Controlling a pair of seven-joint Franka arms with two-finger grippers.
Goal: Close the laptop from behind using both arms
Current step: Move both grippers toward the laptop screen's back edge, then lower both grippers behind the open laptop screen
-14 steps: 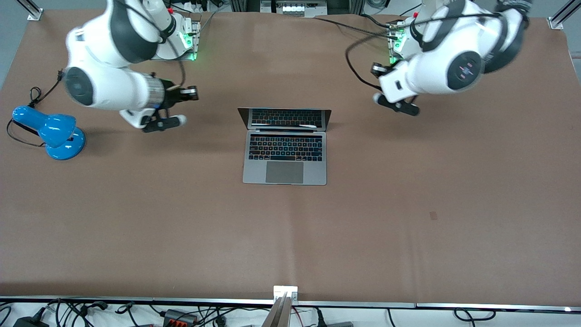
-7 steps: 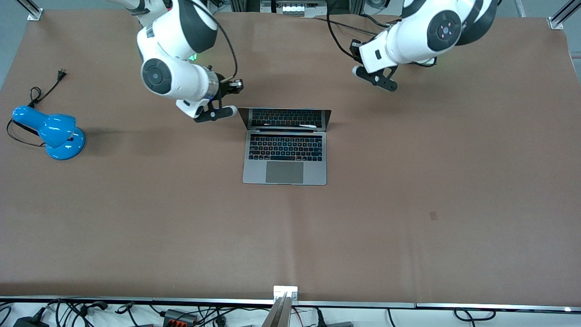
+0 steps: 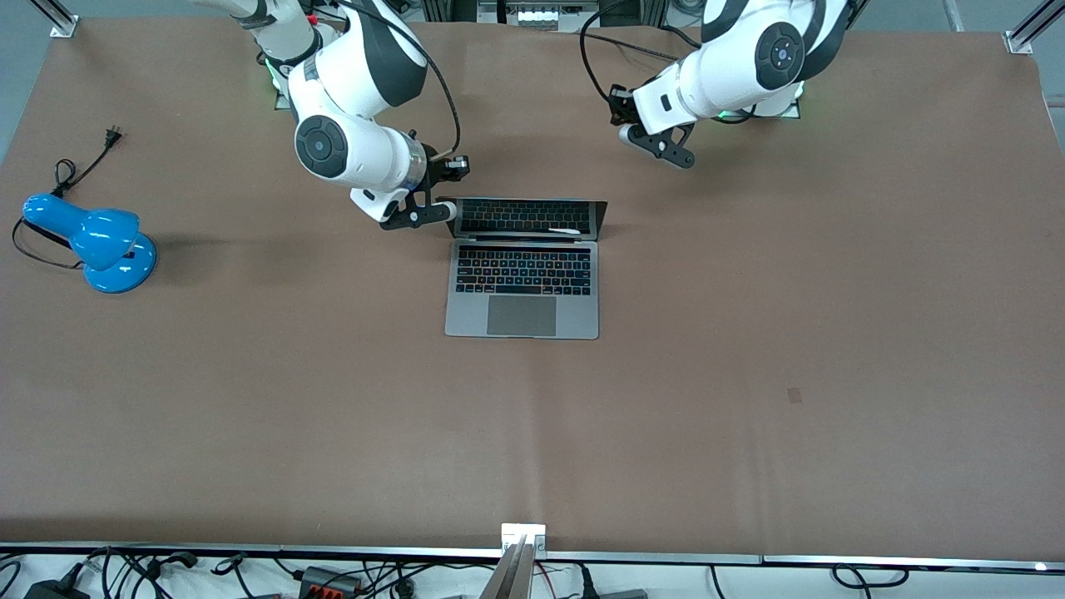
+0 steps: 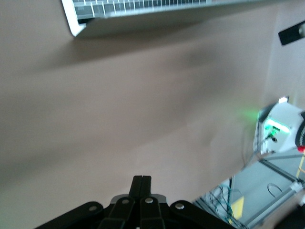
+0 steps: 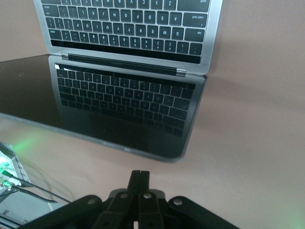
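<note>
The laptop [image 3: 522,283] stands open in the middle of the brown table, silver-grey with a black keyboard. Its lid is upright and the dark screen [image 5: 119,105] mirrors the keys. My right gripper [image 3: 445,210] hangs by the lid's top corner toward the right arm's end. In the right wrist view its fingers [image 5: 139,175] are shut and hold nothing, just short of the lid's edge. My left gripper [image 3: 628,133] is over bare table off the lid's corner toward the left arm's end, apart from the laptop. It too is shut [image 4: 141,180] and empty. The left wrist view catches only a laptop corner [image 4: 90,16].
A blue desk lamp [image 3: 96,245] with a loose black cord lies at the right arm's end of the table. Both arm bases and their cables line the table edge farthest from the front camera. Open brown table surrounds the laptop.
Both arms have swung in toward the laptop. The right gripper came from between the lamp and the laptop to the lid's corner, and the left gripper moved toward the table's middle. The laptop has not moved.
</note>
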